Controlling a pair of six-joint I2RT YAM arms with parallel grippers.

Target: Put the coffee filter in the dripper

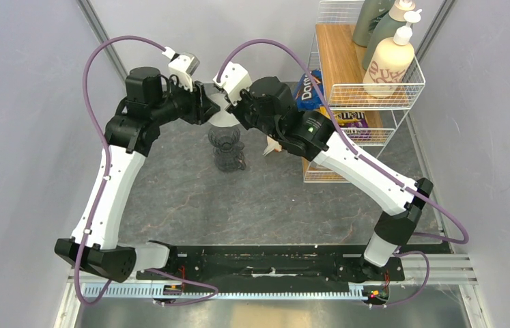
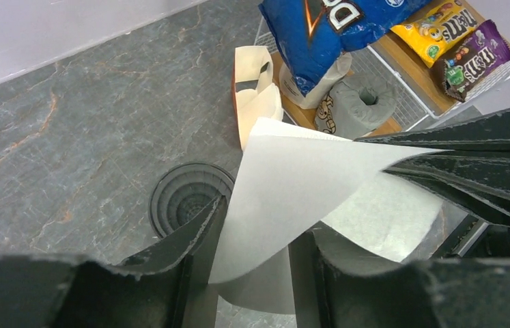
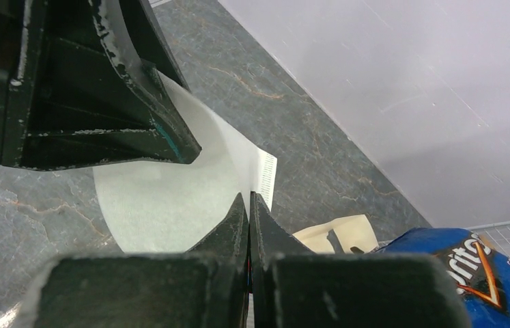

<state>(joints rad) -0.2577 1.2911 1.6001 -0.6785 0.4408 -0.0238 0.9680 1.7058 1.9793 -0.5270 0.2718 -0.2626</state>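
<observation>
The white coffee filter point(image 1: 221, 117) hangs in the air between my two grippers, just behind and above the dripper point(image 1: 227, 147). The dripper is a dark ribbed funnel cup standing on a dark glass jug, and it also shows in the left wrist view point(image 2: 185, 198). My right gripper point(image 3: 248, 199) is shut on the filter's point(image 3: 163, 205) seam edge. My left gripper point(image 2: 262, 220) has its jaws apart, with the curved filter sheet point(image 2: 293, 184) passing between them and against the left finger. In the top view the left gripper point(image 1: 205, 104) faces the right gripper point(image 1: 230, 102).
A beige-and-white wedge packet point(image 2: 255, 89) lies on the table right of the dripper. A wire rack point(image 1: 402, 92) at the back right holds a blue chip bag point(image 2: 310, 34), candy packs point(image 2: 467, 58) and bottles point(image 1: 388, 58). Grey walls close in at both sides.
</observation>
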